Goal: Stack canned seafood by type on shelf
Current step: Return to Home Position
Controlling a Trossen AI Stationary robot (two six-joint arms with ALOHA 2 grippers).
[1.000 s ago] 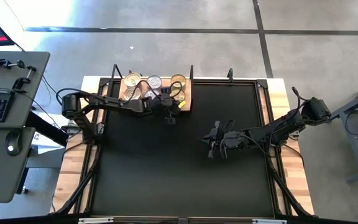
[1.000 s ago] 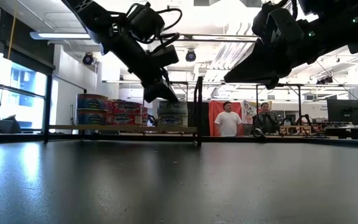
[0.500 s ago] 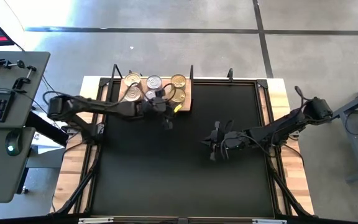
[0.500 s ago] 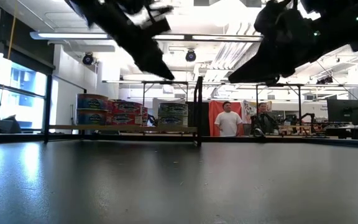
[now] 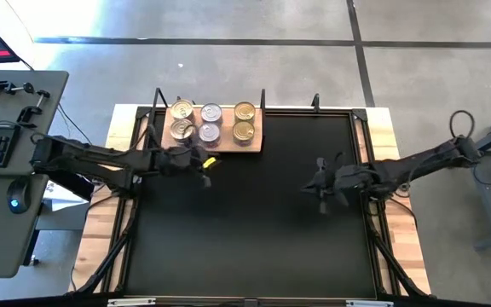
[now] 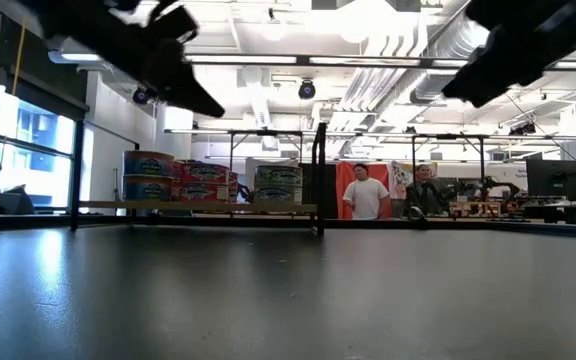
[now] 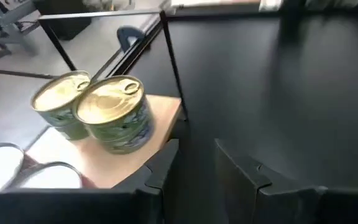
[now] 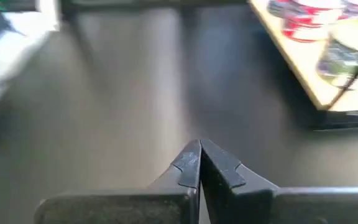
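Tins of seafood (image 5: pixel 211 112) stand in six stacks, seemingly two high, on the shelf (image 5: pixel 257 143), just beyond the left hand (image 5: pixel 205 163), which is spread apart and empty over the table (image 5: pixel 254 239). The right hand (image 5: pixel 320 182), pinched together, hovers with the shelf well off to its side.

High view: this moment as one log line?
round metal tins: stacked on light-brown wooden board | left gripper: open, empty | right gripper: shut, empty

Left hand (image 5: pixel 205 165) has pulled back off the shelf (image 5: pixel 257 141); right hand (image 5: pixel 319 183) retreated rightward.
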